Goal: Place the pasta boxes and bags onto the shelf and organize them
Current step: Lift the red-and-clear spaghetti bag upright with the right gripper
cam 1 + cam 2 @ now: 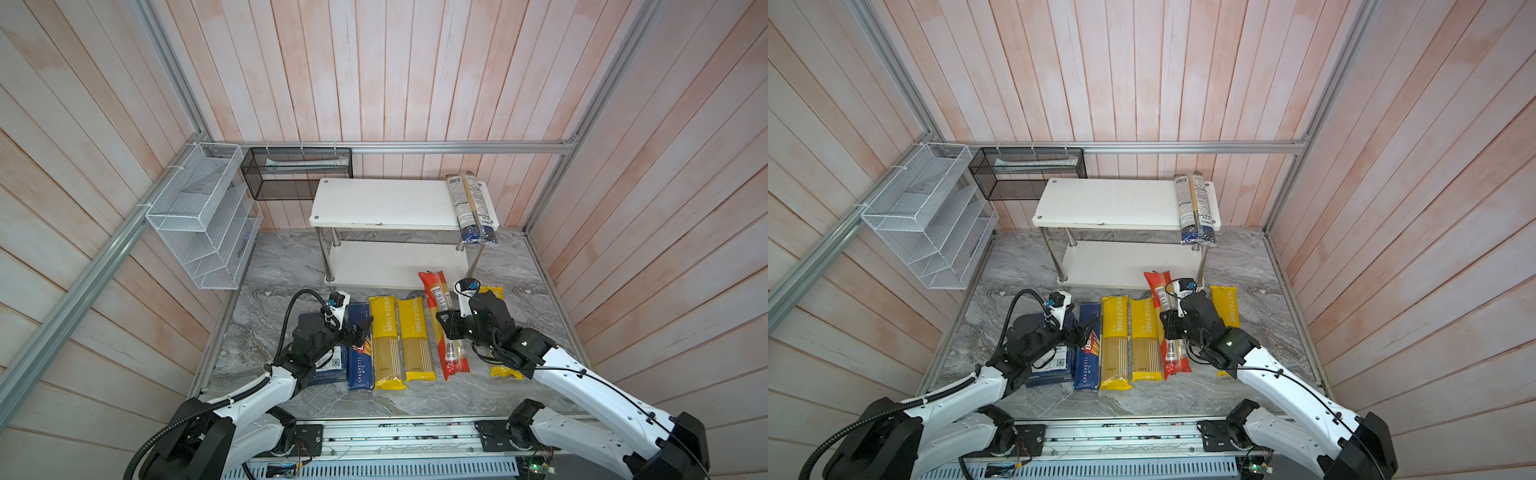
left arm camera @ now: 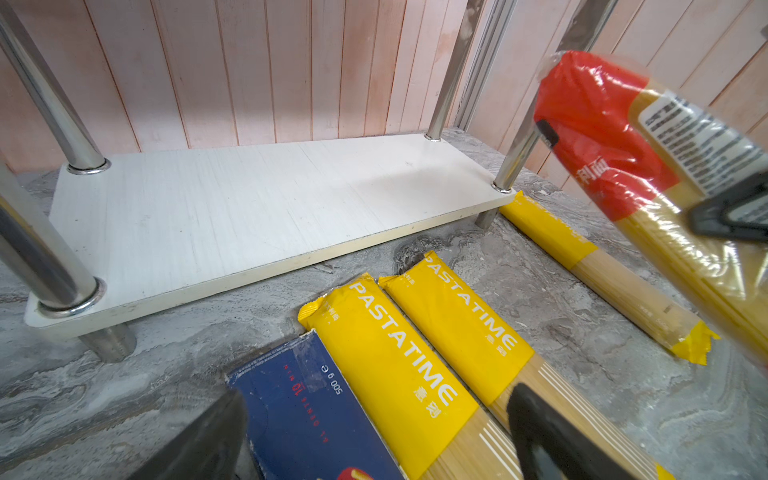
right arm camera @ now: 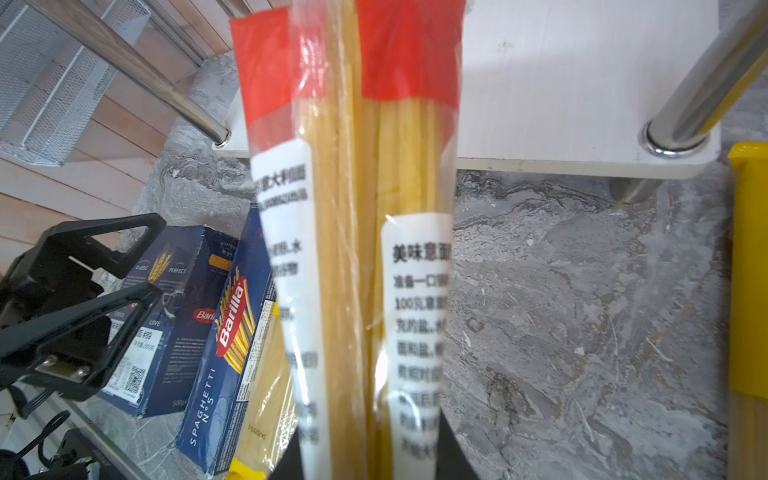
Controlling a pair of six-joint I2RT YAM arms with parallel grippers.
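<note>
My right gripper (image 1: 451,321) (image 3: 365,449) is shut on the middle of the red-ended bag (image 1: 433,286) (image 3: 353,208). In the left wrist view that bag (image 2: 594,137) hangs tilted above the marble floor, in front of the shelf (image 1: 382,203). The dark-blue-ended bag (image 1: 471,203) lies on the shelf's top board at the right. The lower board (image 2: 249,208) is bare. My left gripper (image 1: 361,328) (image 2: 374,411) is open, low over the narrow Barilla box (image 1: 359,361) and the yellow bag (image 1: 386,340) beside it. The wide box (image 3: 178,291) lies partly under the left arm. A second yellow bag (image 1: 415,336) and a third (image 1: 1225,307) lie on the floor.
A white wire-mesh rack (image 1: 203,220) hangs on the left wall. Beside it, on the back rail, hangs a black mesh basket (image 1: 297,172). Chrome legs (image 2: 515,153) stand at the shelf's corners. Wood-panel walls and aluminium rails enclose the marble floor (image 1: 519,266).
</note>
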